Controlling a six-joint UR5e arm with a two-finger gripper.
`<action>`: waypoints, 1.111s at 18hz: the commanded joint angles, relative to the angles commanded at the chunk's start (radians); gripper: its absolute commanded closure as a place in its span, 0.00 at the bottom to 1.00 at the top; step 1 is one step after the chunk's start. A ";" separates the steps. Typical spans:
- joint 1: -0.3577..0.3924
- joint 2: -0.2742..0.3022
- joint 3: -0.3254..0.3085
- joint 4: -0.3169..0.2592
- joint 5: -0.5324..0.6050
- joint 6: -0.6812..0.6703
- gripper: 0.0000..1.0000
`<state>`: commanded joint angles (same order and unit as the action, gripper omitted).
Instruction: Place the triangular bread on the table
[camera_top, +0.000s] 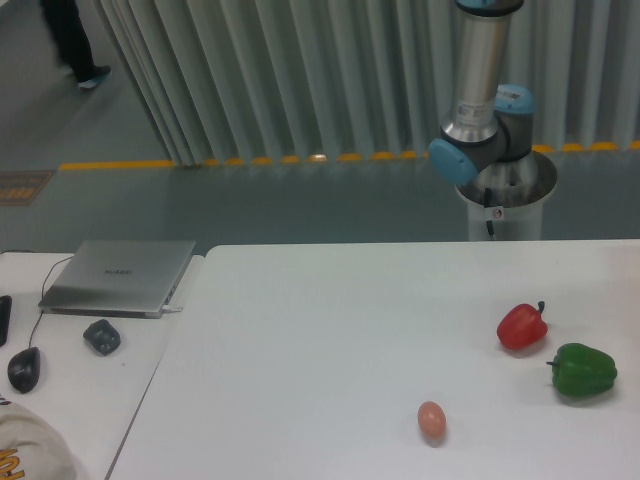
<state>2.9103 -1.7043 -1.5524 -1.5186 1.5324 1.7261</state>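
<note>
White table (300, 330) w/ egg (431, 419), red pepper (522, 327), green pepper (584, 369) at right. Arm (478, 90) rises off-frame; gripper state unknown.

The UR5e arm (478, 95) rises upright from its pedestal base (505, 200) behind the table (300, 330), its gripper out of view
</note>
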 joint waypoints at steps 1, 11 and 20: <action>-0.034 -0.002 -0.002 0.003 0.000 -0.032 0.93; -0.197 -0.043 -0.092 0.069 0.000 -0.211 0.66; -0.276 -0.043 -0.121 0.171 0.037 -0.227 0.00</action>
<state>2.6340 -1.7472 -1.6736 -1.3472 1.5691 1.4988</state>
